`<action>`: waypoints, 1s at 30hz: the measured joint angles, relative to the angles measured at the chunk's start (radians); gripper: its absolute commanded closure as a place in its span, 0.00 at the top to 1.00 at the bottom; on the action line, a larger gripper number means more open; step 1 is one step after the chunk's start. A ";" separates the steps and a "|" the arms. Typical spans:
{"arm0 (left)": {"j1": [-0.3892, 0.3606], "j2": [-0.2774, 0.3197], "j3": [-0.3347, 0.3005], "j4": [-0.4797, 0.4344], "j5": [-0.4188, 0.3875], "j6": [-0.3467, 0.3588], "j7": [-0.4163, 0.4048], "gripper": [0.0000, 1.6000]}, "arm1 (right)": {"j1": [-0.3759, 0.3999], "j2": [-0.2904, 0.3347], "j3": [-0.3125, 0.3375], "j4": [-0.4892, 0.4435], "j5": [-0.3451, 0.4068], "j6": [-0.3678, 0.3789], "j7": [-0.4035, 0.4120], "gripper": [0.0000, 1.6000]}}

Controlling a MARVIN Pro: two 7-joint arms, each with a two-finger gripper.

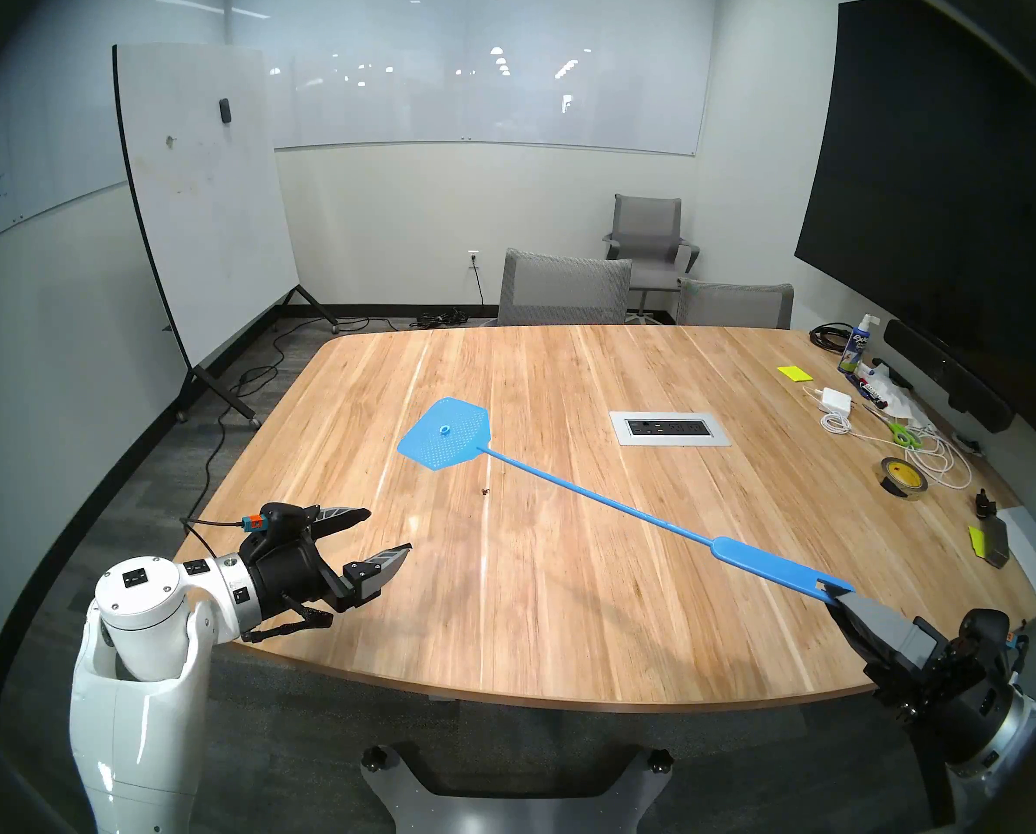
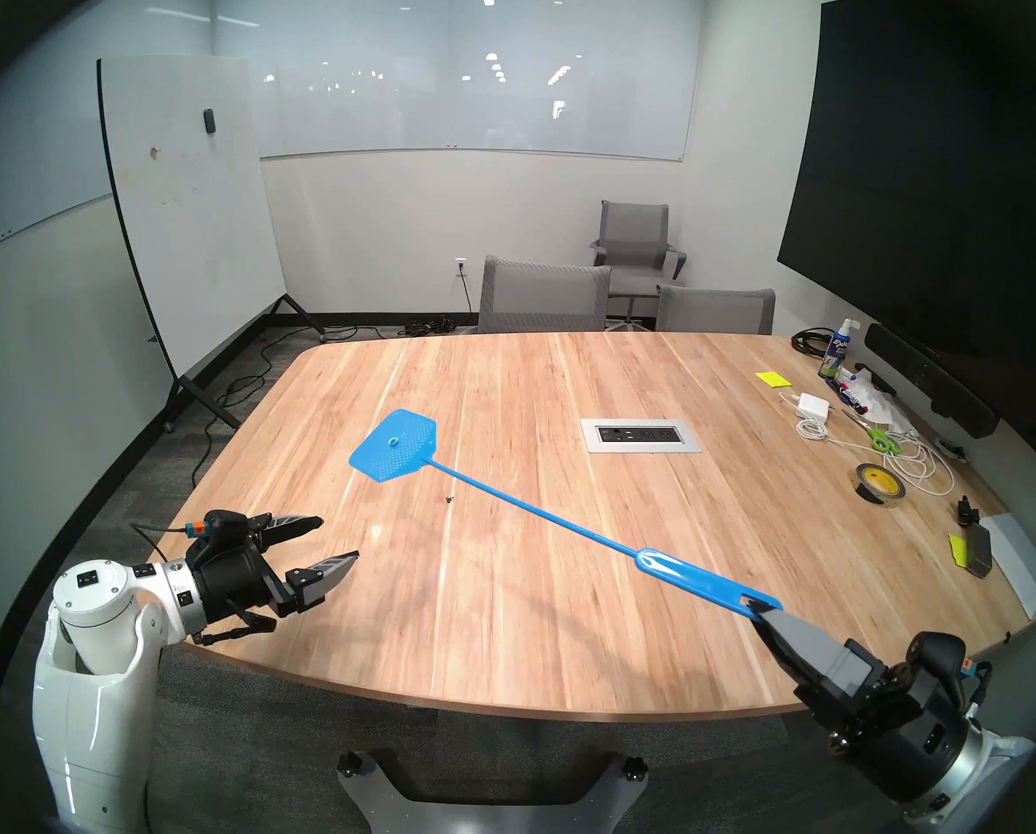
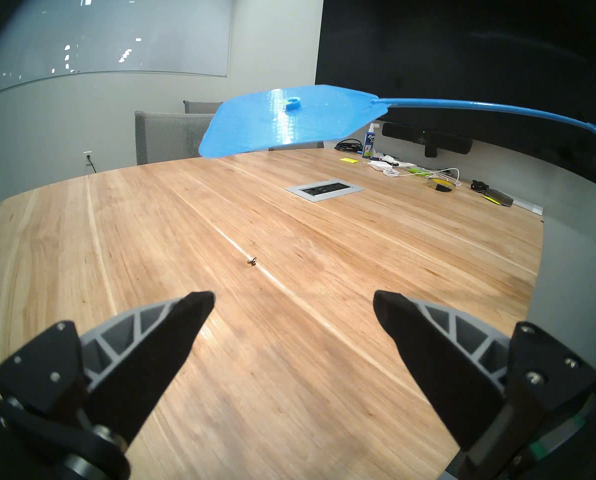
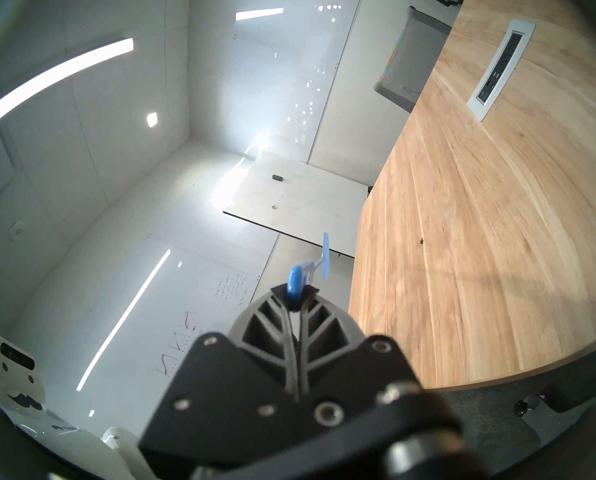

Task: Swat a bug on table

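Right gripper (image 1: 837,598) at near right bench edge, clamped on the handle end of a blue fly swatter (image 1: 593,494); right wrist view confirms both fingers pinched on the handle (image 4: 294,288), swatter seen end-on there, so its head is just a thin sliver. Left gripper (image 1: 390,530) spread wide with nothing between the fingers, hovering over the near left bench corner. Bug (image 1: 486,490) sits on the bench (image 1: 563,604) mid-left, just nearer than the swatter head and beside the shaft. Left wrist view shows what head views can't: swatter head (image 3: 289,120) is well above the wood, roughly level, bug (image 3: 252,260) exposed ahead of the fingertips (image 3: 199,301). Bench is light wood plank, grey outlet panel (image 1: 669,428) set in past the shaft. Far right edge: tape roll (image 1: 900,478), scissors (image 1: 897,434), white charger and cord (image 1: 834,400), spray bottle (image 1: 855,350), sticky notes (image 1: 795,373); smaller bits there too blurred to name. Beyond: grey chairs (image 1: 563,291), rolling whiteboard (image 1: 202,201), dark wall screen (image 1: 948,171).
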 measured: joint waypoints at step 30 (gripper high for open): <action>-0.002 -0.004 -0.002 0.001 0.004 0.000 -0.005 1.00 | 0.082 0.052 -0.120 0.129 -0.277 -0.146 -0.145 0.00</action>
